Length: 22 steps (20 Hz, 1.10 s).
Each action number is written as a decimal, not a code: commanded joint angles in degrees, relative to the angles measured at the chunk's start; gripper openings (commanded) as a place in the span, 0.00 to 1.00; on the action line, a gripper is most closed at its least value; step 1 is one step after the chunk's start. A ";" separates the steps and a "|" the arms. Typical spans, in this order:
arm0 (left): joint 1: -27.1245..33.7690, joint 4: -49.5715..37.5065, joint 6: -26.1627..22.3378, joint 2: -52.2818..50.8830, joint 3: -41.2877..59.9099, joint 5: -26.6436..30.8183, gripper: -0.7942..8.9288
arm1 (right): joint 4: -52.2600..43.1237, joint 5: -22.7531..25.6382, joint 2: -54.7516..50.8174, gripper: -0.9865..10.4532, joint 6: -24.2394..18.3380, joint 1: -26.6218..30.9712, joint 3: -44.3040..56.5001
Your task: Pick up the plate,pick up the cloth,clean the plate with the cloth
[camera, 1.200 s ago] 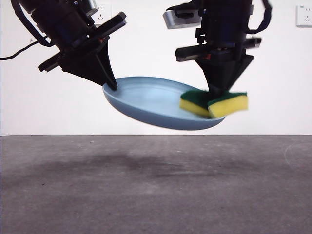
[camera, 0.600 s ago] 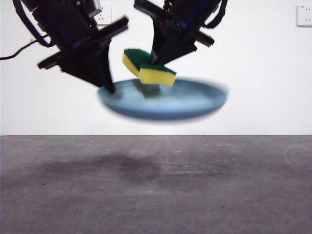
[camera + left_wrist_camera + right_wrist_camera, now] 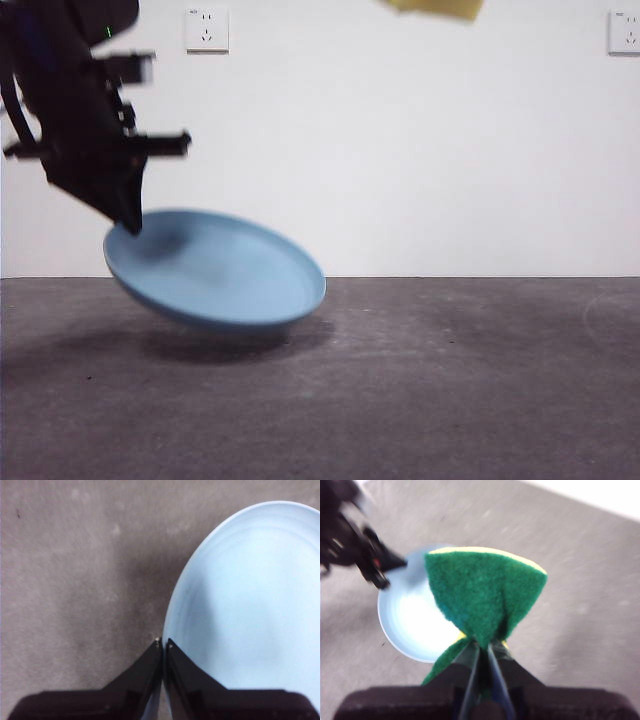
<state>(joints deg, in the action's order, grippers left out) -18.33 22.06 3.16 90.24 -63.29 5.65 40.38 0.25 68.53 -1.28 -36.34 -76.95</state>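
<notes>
Now apart: right gripper [image 3: 481, 652], jaws pinching cloth [image 3: 487, 592], has lifted high above plate [image 3: 215, 270]. Left gripper [image 3: 163, 644] still pinches its rim, plate tilted, near table [image 3: 420, 400]. Wiping looks finished.

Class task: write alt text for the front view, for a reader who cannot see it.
A black gripper at the left holds a light-blue plate by its rim, tilted, its low edge near the grey table. At the top edge shows a yellow scrap of the cloth, against a white wall with two sockets.
</notes>
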 commanded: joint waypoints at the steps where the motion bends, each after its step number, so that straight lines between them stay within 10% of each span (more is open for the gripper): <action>1: 0.59 -2.64 -1.75 4.61 0.24 0.07 0.07 | 0.85 0.26 -3.32 0.07 0.37 0.04 0.37; 5: 0.74 -6.21 -1.73 10.75 0.24 -0.09 0.10 | 3.32 0.63 -7.32 0.07 0.37 0.04 0.37; 9: 0.74 -7.28 -1.70 11.06 0.24 0.00 0.57 | 4.94 5.33 -7.37 0.07 0.37 0.17 0.37; 22: -7.02 1.64 0.11 -21.31 0.17 -0.22 0.57 | -8.72 4.26 22.12 0.07 4.68 6.32 0.37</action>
<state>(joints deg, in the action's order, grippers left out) -25.32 23.66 2.94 69.23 -63.33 5.41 31.64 4.62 89.69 2.24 -29.91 -76.95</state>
